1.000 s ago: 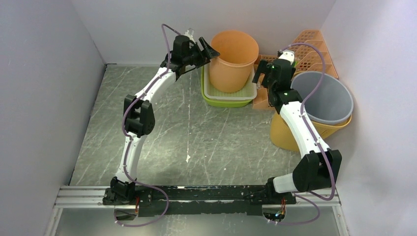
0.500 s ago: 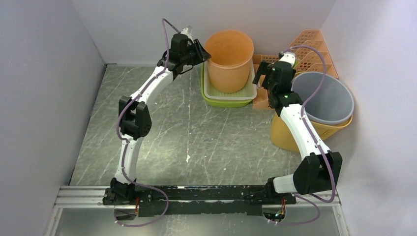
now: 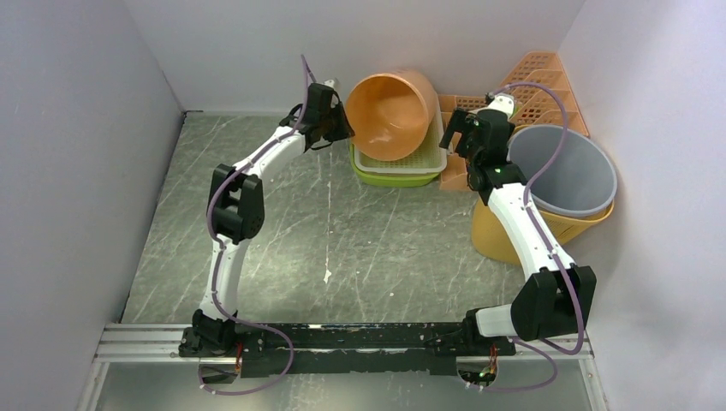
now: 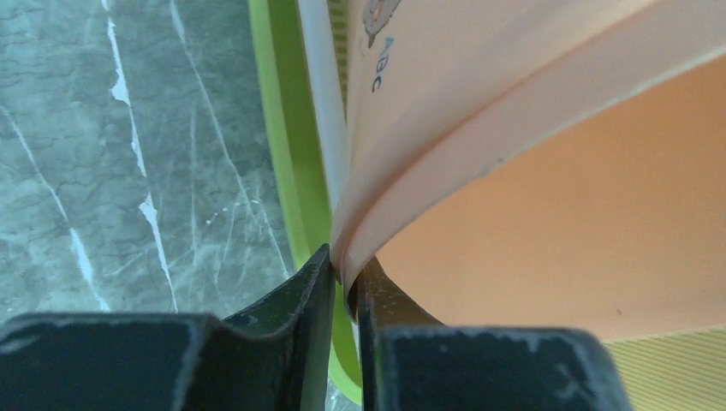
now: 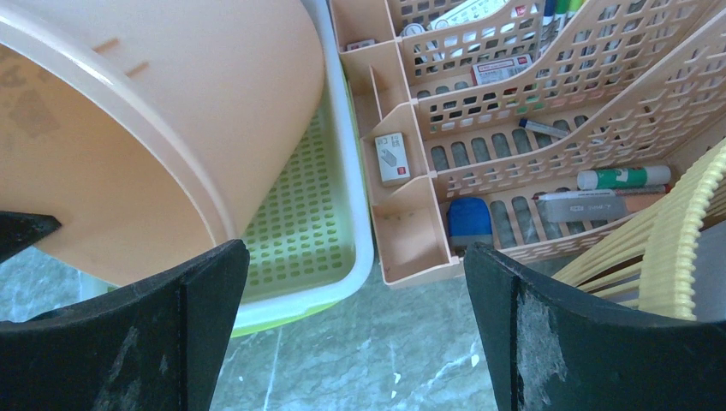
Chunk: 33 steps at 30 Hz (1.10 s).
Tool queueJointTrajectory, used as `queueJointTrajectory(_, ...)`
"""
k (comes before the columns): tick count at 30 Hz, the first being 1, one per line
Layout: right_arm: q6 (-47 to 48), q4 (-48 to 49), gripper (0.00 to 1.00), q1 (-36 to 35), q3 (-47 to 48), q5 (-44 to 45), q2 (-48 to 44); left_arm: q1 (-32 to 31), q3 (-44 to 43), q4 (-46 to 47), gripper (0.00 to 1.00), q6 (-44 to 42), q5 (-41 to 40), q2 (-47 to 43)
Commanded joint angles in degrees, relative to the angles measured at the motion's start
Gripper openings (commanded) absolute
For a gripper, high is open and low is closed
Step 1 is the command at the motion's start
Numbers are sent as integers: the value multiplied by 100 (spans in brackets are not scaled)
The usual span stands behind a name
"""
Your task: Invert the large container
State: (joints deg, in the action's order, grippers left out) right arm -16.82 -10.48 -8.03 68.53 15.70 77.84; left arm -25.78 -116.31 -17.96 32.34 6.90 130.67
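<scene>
1. The orange bucket is seen tipped over at the back, smooth and printed, with its open mouth turned toward the left claw, which is nearer.
2. Its bottom is rested in the green tray.
3. Its rim is pinched tight by the left claw.
4. The right claw is held wide open, just beside the bucket.
</scene>
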Motion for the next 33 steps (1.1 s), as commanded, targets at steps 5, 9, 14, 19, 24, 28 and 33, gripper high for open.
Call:
queueJointTrajectory(5, -39, 89, 100, 91, -190, 48, -155, -49, 324, -76, 30, -275, -279, -147)
queueJointTrajectory(9, -50, 84, 100, 91, -219, 15, -110, -49, 862, 327, 99, -350, -405, -450)
queueJointTrajectory(14, -92, 120, 100, 92, -297, -57, -118, -50, 1473, 1062, 99, -351, -517, -802)
queueJointTrajectory(19, -80, 123, 100, 92, -335, -46, -88, -84, 2247, 2449, 99, -186, -360, -1169)
queueJointTrajectory(24, -30, 102, 100, 92, -328, 5, -85, -266, 2878, 3580, 99, -593, -617, -1595)
queueJointTrajectory(28, -66, 142, 100, 92, -379, -16, -69, -537, 3305, 4604, 99, -1561, -932, -1815)
queueJointTrajectory(33, -142, 167, 100, 91, -432, -109, -13, -927, 3160, 5076, 99, -2676, -1026, -1512)
